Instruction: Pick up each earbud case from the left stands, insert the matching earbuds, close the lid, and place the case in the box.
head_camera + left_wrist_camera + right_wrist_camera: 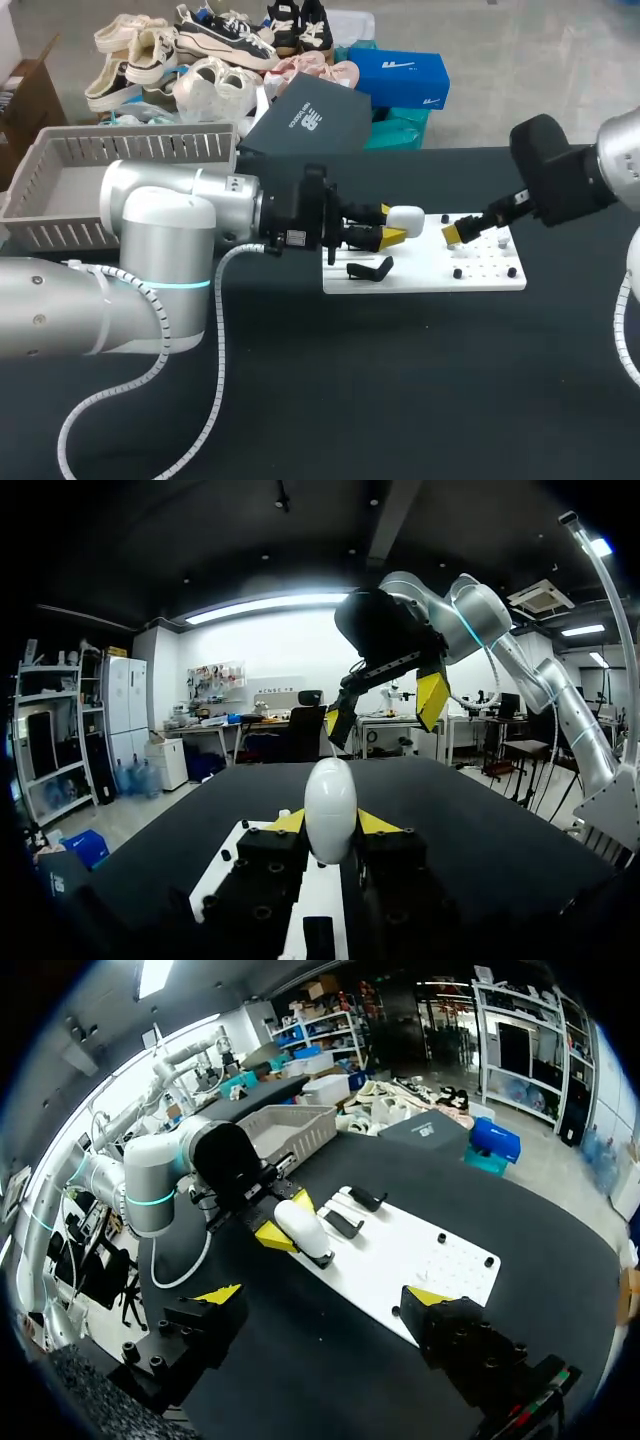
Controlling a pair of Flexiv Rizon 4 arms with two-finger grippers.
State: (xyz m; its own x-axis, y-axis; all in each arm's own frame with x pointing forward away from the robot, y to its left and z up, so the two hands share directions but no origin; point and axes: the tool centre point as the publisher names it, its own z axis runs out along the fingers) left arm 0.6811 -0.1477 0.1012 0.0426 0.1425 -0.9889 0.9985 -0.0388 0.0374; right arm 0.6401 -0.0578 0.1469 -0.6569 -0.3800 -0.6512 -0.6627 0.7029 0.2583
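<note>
Yellow fingertips (288,823) of the left gripper (330,825) pinch a white egg-shaped plastic earbud case (330,805) from two sides, lid closed. The case is held over the left part of a flat white rectangular board (430,275), beside black angled stands (368,268); whether it touches anything beneath cannot be told. The right gripper (322,1296) hangs above the board's right part, fingers spread wide with nothing between them, near the case but apart from it. A grey slatted plastic basket (130,148) sits at the far left of the black table (400,390)

Silver left arm (150,225), teal ring (180,284), white ribbed cable (215,330), black left hand (390,224) with 2 yellow fingertips (394,237)
</note>
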